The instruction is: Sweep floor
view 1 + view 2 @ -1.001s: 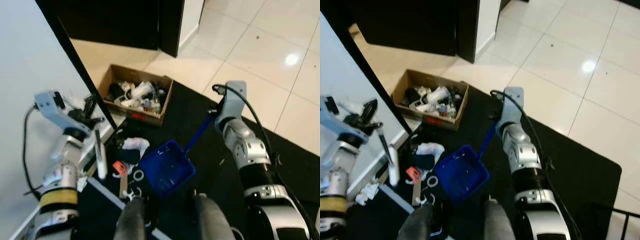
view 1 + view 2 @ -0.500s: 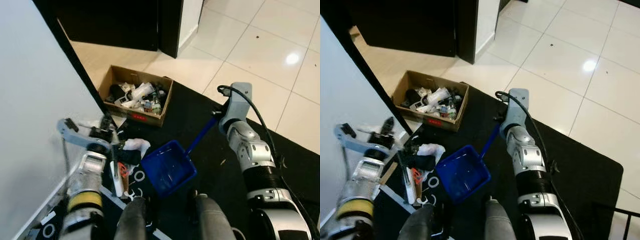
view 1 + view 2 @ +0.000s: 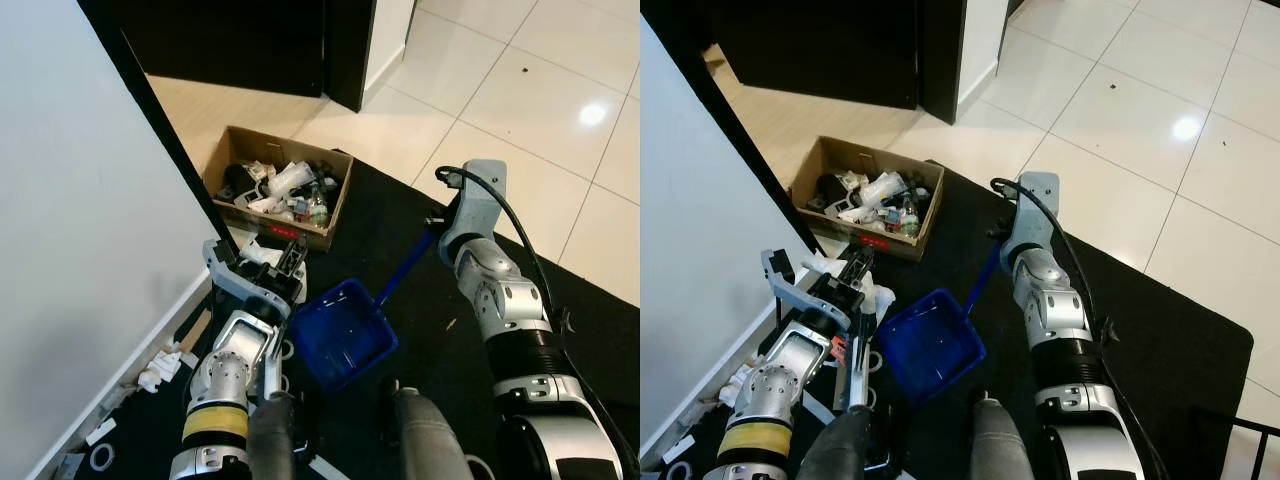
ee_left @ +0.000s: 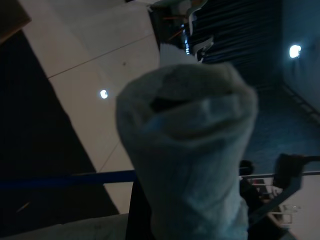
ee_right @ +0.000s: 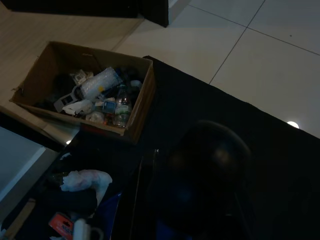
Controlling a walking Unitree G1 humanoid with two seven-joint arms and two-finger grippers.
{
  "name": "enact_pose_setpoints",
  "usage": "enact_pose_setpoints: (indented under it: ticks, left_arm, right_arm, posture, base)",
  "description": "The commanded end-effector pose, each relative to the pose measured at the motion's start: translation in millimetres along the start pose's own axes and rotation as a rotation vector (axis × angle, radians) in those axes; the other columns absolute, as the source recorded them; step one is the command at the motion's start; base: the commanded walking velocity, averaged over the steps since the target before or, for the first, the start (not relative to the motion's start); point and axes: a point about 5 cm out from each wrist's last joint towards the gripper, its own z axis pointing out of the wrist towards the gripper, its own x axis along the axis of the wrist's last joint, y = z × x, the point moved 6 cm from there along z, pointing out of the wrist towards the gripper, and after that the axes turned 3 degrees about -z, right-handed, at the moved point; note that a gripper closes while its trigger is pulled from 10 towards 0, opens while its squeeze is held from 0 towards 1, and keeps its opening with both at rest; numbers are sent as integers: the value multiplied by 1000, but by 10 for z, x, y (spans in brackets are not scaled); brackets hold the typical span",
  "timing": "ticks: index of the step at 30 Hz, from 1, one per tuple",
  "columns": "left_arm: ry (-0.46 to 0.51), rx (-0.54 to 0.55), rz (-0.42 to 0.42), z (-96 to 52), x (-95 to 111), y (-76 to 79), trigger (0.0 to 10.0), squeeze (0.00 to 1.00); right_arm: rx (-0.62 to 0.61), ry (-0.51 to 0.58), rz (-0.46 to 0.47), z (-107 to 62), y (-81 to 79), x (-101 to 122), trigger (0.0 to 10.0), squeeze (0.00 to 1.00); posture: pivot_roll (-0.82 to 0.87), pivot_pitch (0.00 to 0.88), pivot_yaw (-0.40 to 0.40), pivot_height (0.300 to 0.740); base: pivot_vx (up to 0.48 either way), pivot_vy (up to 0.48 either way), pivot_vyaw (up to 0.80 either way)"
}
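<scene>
A blue dustpan (image 3: 343, 335) rests tilted on the black mat (image 3: 590, 320), its long blue handle (image 3: 404, 267) rising to my right gripper (image 3: 438, 226), which is shut on the handle's top. My left gripper (image 3: 856, 274) is just left of the pan, shut on a white brush handle (image 3: 854, 372) that runs down beside my forearm. In the left wrist view the white wrapped handle end (image 4: 186, 150) is close to the lens. Crumpled white paper (image 3: 881, 295), an orange scrap (image 3: 837, 346) and white rings (image 3: 872, 359) lie on the mat by the left gripper.
An open cardboard box (image 3: 337, 200) full of bottles and rubbish stands on the mat's far edge. A white wall (image 3: 80, 230) runs along my left, with white scraps (image 3: 158, 371) at its foot. Glossy tiles (image 3: 520, 110) lie beyond. My legs (image 3: 428, 440) are at the bottom.
My left arm has swung from beside the wall in toward the dustpan, carrying the white brush with it. The right arm and the dustpan have barely moved.
</scene>
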Motion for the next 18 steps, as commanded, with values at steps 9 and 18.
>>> enact_pose_setpoints:
  ticks: [9, 18]
  left_arm:
    - [95, -195, 15, 108, 241, 605, 10000, 0]
    - [225, -149, 442, -242, 1210, 779, 10000, 0]
  right_arm:
    - [72, -112, 95, 85, -321, -234, 10000, 0]
    - [76, -119, 94, 83, -316, -264, 10000, 0]
  posture:
    - [-51, 299, -8, 740]
    - [-35, 306, -11, 740]
  base:
    - [0, 0, 0]
    - [0, 0, 0]
